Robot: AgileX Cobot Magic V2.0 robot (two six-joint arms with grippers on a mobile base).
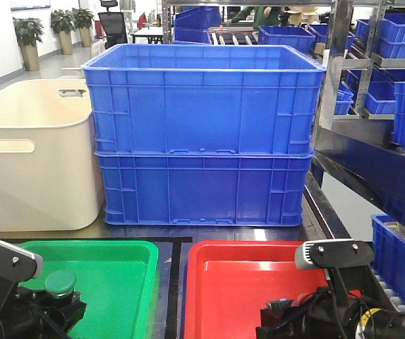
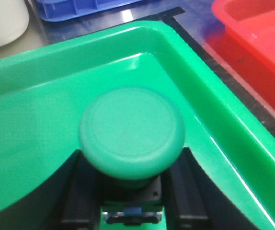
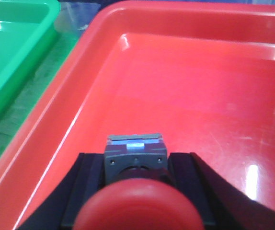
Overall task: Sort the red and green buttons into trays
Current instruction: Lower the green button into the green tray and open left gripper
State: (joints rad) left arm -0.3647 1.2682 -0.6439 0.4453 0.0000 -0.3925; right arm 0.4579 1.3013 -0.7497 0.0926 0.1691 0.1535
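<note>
The left tool (image 2: 130, 191) is gripping a green-capped button (image 2: 131, 130) by its dark body, its two black fingers (image 2: 77, 191) pressing in on either side just under the domed cap. In the left wrist view the cap is sitting straight above the tool and hanging over the floor of the green tray (image 2: 214, 120), near that tray's far right corner. The front view is showing the same button (image 1: 60, 282) inside the green tray's (image 1: 118, 247) left half.

The right tool (image 3: 135, 191) is closed on a red-capped button (image 3: 136, 211) — the grey blocky body (image 3: 135, 155) is wedged between its dark fingers (image 3: 87, 187), the cap pointing toward the camera. It is hovering over the red tray (image 3: 185, 86); whether the body is touching the tray floor cannot be told.

Both trays are lying side by side on the bench (image 1: 171, 282), the red one (image 1: 245, 275) to the right. Behind them two stacked blue crates (image 1: 202, 134) are standing, with a cream tub (image 1: 33, 155) just beside them.
</note>
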